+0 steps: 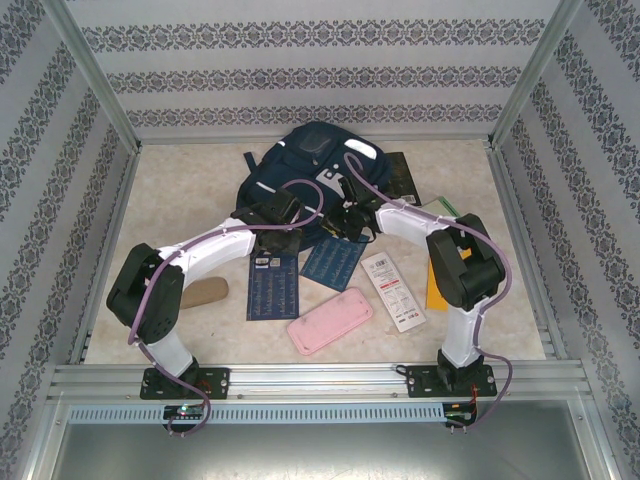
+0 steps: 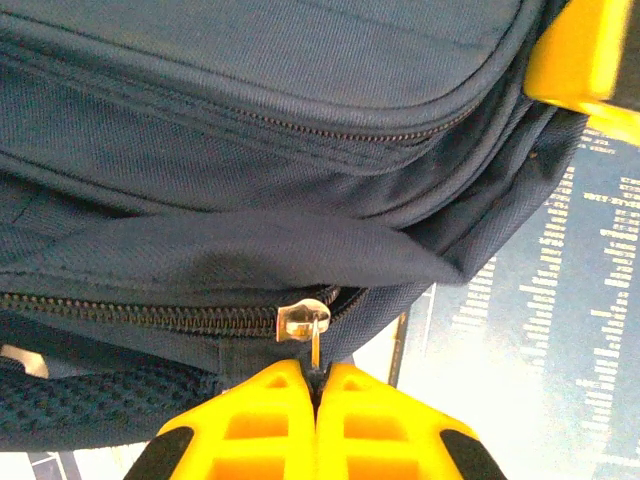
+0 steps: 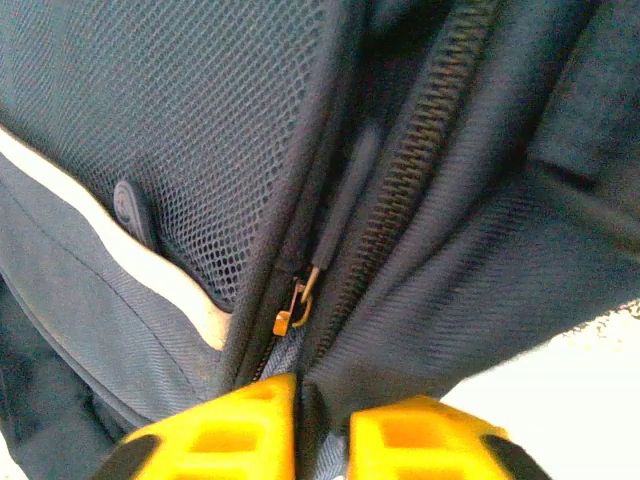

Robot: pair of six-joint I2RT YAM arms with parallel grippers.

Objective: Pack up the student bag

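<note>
The student bag (image 1: 300, 165), navy blue with white stripes, lies at the back middle of the table. My left gripper (image 1: 292, 214) sits at its near edge. Seen from the left wrist, that gripper (image 2: 318, 372) is shut on the thin metal pull hanging from the silver zipper slider (image 2: 300, 322) of the student bag (image 2: 250, 120). My right gripper (image 1: 347, 216) is beside it. In the right wrist view the right gripper (image 3: 320, 395) is closing on a fold of the student bag (image 3: 480, 230), just below a small brass zipper slider (image 3: 291, 314) and beside a mesh panel (image 3: 180, 150).
In front of the bag lie two dark blue printed cards (image 1: 272, 285) (image 1: 335, 260), a white packet (image 1: 392, 290), a pink flat pencil case (image 1: 330, 320), a tan oval object (image 1: 205, 293) and an orange sheet (image 1: 434, 292). A dark book (image 1: 401, 175) lies right of the bag.
</note>
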